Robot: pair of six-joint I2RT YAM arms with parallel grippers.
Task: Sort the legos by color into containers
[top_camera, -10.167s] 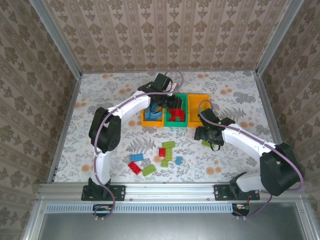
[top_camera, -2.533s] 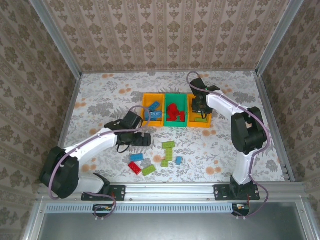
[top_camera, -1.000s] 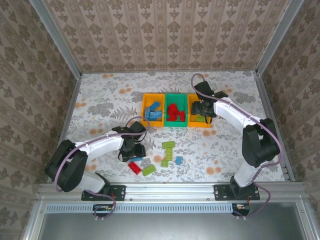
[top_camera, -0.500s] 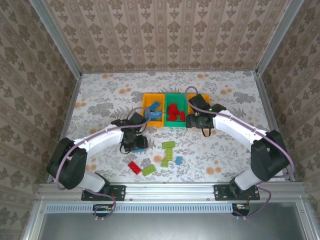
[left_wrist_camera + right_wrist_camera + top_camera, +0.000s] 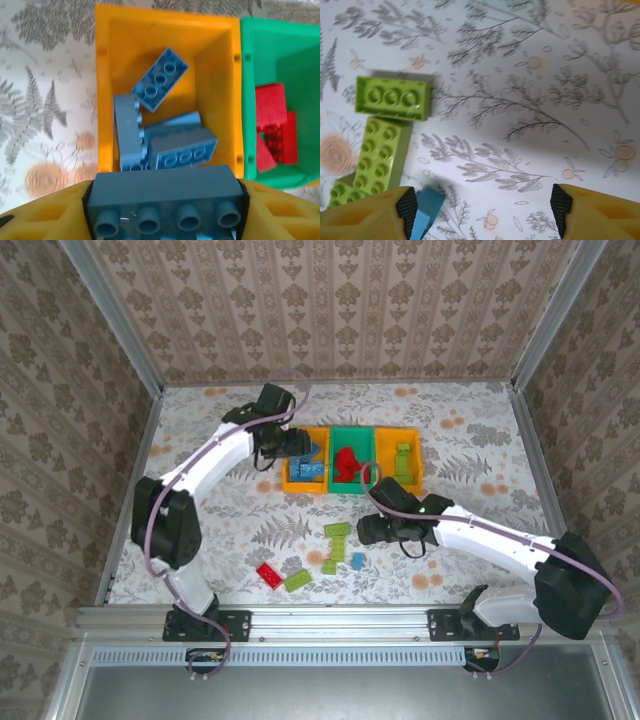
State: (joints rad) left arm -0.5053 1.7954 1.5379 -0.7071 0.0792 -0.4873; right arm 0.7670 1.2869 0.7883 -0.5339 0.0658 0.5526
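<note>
The left gripper [image 5: 290, 445] reaches out to the left end of the row of bins, which stands midway across the table [image 5: 200, 490], nearer its far edge. Its yellow fingers [image 5: 45, 215] are closed on the two ends of a blue brick [image 5: 165, 192], studs towards the wrist camera, held at the rim of the left orange bin [image 5: 107, 75]. Inside that bin lie several more blue bricks [image 5: 160, 80], some flat and some tipped on edge against one another. Touching it on the right is the green bin [image 5: 248, 100], with red bricks [image 5: 272, 125] piled in it. The right orange bin [image 5: 405, 487] ends the row and has light green bricks [image 5: 402, 460] lying in it.

The right gripper [image 5: 483, 207] hangs low over the middle of the table, on the near side of the bins. Its jaws stand wide apart with only the patterned tabletop between them; it has hold of nothing. Just to its left lie three light green bricks, a short one [image 5: 393, 97] and two longer ones [image 5: 382, 152] touching in a chain, and a small blue brick [image 5: 427, 212] sits right beside the dark pad [image 5: 407, 205] of one finger.

Closer to the near edge of the table, left of centre, a red brick [image 5: 268, 574] and another green brick [image 5: 297, 580] lie loose, just beside each other.
</note>
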